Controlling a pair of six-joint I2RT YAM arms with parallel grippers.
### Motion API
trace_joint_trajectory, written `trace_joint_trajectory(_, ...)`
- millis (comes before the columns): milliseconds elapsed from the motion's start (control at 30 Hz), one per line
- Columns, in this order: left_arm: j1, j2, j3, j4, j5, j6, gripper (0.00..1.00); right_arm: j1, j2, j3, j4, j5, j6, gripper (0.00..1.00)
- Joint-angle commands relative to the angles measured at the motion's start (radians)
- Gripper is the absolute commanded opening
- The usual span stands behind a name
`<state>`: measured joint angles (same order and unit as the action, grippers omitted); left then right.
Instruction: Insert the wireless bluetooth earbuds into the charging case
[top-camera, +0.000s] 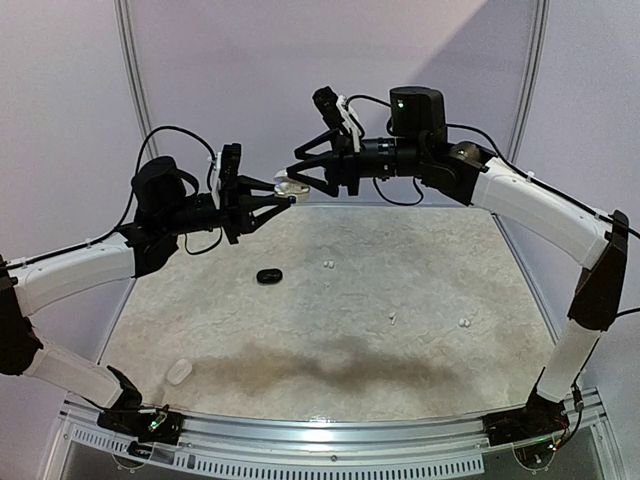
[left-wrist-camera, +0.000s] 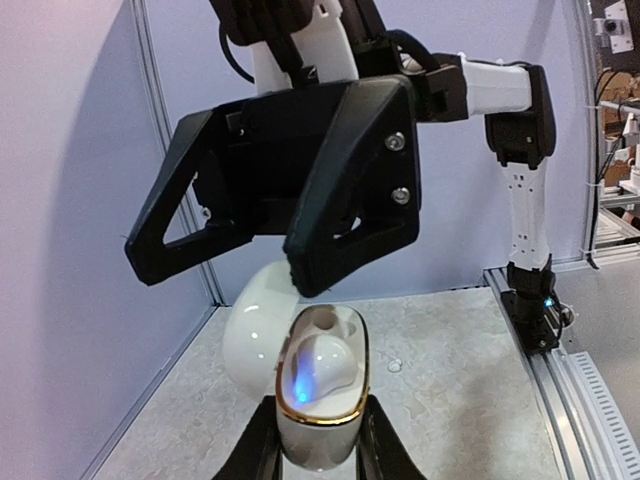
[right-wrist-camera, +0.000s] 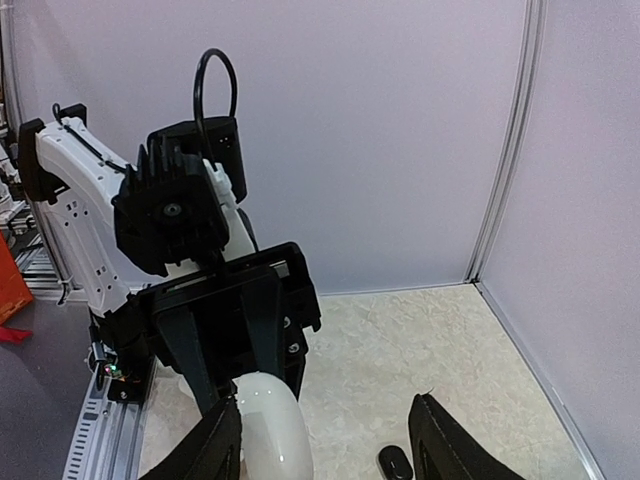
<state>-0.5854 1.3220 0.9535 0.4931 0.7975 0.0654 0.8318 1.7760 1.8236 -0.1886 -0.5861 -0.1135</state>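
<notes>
The white charging case with a gold rim is held upright above the table, and my left gripper is shut on its base. Its lid hangs open to the left. One white earbud sits in the case with a blue light glowing beside it, and the socket behind it is empty. My right gripper is open just above the case, its left finger beside the lid. The two grippers meet over the table's far middle, left gripper and right gripper. Loose white earbuds lie on the table.
A black oval case lies on the table below the grippers, seen also in the right wrist view as the black case. A small whitish object lies near the front left edge. Purple walls close the back and sides.
</notes>
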Motion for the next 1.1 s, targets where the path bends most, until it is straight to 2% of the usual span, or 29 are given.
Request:
trace_joint_trajectory(0, -0.011, -0.01, 0.009, 0.052, 0.051, -0.023, 0.0, 0.004, 0.053, 0.036, -0.11, 0.081, 0.01, 0.57)
trace_joint_trajectory(100, -0.011, -0.01, 0.002, 0.05, 0.075, -0.021, 0.0, -0.009, 0.078, 0.083, -0.146, 0.096, 0.054, 0.55)
trace_joint_trajectory(267, -0.01, -0.013, -0.002, 0.057, 0.035, -0.058, 0.0, -0.013, 0.102, 0.106, -0.17, 0.093, 0.069, 0.54)
trace_joint_trajectory(400, -0.003, -0.01, -0.014, 0.047, -0.046, -0.203, 0.0, -0.013, 0.097, 0.123, -0.163, 0.088, 0.086, 0.56)
trace_joint_trajectory(500, -0.001, -0.007, -0.037, 0.023, -0.102, -0.247, 0.0, -0.014, 0.097, 0.15, -0.147, 0.066, 0.108, 0.59)
trace_joint_trajectory(800, -0.001, -0.016, -0.076, -0.002, -0.211, -0.233, 0.0, -0.016, 0.099, 0.258, -0.074, 0.061, 0.271, 0.64)
trace_joint_trajectory(867, 0.0, -0.016, -0.077, -0.005, -0.229, -0.228, 0.0, -0.032, 0.086, 0.273, -0.079, 0.122, 0.331, 0.65)
trace_joint_trajectory(933, -0.001, -0.017, -0.081, -0.005, -0.247, -0.224, 0.0, -0.083, 0.086, 0.299, -0.179, 0.256, 0.464, 0.59)
trace_joint_trajectory(1000, -0.001, -0.018, -0.088, 0.001, -0.254, -0.218, 0.0, -0.119, 0.09, 0.302, -0.361, 0.436, 0.596, 0.54)
trace_joint_trajectory(1067, -0.002, -0.02, -0.094, 0.006, -0.254, -0.208, 0.0, -0.133, 0.106, 0.305, -0.566, 0.666, 0.645, 0.52)
